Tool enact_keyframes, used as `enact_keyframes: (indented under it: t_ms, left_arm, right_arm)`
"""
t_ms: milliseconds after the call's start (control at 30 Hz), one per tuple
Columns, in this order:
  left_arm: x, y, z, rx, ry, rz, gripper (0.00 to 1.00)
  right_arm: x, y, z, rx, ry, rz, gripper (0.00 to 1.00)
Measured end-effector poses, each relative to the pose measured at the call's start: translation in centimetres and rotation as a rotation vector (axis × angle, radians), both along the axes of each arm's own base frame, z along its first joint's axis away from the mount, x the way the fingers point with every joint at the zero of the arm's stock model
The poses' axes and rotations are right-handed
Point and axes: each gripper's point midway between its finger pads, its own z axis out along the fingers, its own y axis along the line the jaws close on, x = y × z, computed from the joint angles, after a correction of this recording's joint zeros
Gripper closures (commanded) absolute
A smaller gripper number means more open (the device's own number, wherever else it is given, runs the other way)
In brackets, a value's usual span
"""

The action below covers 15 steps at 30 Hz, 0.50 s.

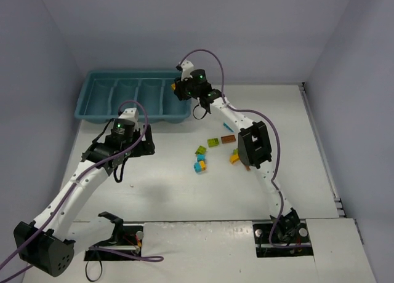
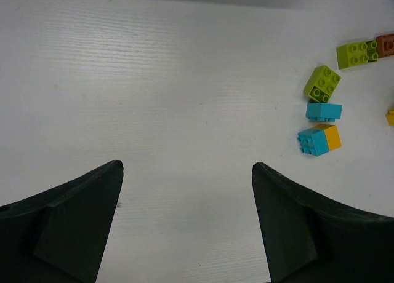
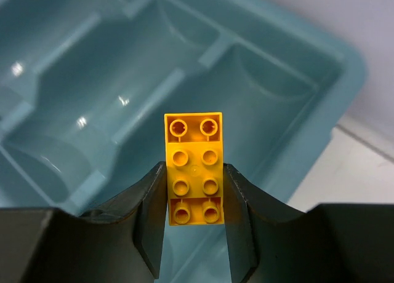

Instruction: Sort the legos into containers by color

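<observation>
Nearest the lens, the right end effector (image 3: pixel 194 194) is pinched tight across the short width of a yellow brick (image 3: pixel 193 163). The brick's studded face is toward the camera and its long axis points out past the fingertips. The tray (image 3: pixel 295 67) lies directly beneath — apparently its end compartment on the right arm's side — so the coming move looks like a plain drop. The left end effector (image 2: pixel 184 178) hangs wide and empty over the bench (image 2: pixel 154 80), with the loose bricks (image 2: pixel 320 114) off to its right.

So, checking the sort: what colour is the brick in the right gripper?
Yellow-orange brick; clearest in right wrist view.
</observation>
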Motion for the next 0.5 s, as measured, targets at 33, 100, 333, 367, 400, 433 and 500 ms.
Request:
enact_keyframes:
  t_ms: [33, 100, 333, 367, 400, 433, 500]
  left_arm:
    - [-0.1, 0.0, 0.0, -0.001, -0.002, 0.0, 0.21]
    - [-0.2, 0.1, -0.1, -0.001, 0.001, 0.001, 0.21]
    - [-0.5, -0.1, -1.1, 0.001, 0.036, -0.012, 0.21]
    - [-0.5, -0.2, -1.3, 0.001, 0.042, -0.016, 0.21]
    - [-0.5, -0.3, -1.5, 0.002, 0.049, -0.021, 0.21]
    - [-0.4, -0.3, -1.7, 0.006, 0.056, -0.026, 0.21]
    - [-0.3, -0.7, -2.2, 0.009, 0.074, -0.05, 0.21]
  right_arm:
    - [-0.1, 0.2, -0.9, -0.007, 0.011, 0.002, 0.72]
    - [-0.2, 0.3, -1.8, -0.013, 0.022, 0.005, 0.59]
    - [0.5, 0.6, -0.7, 0.009, -0.03, -0.002, 0.21]
    - [0.4, 0.5, -0.8, 0.007, -0.029, -0.003, 0.21]
    - [0.4, 0.4, -0.9, 0.003, -0.028, -0.005, 0.21]
    - [0.2, 0.3, -1.1, -0.002, -0.023, -0.008, 0.21]
    - [-0.1, -0.3, -1.4, -0.013, -0.009, -0.017, 0.21]
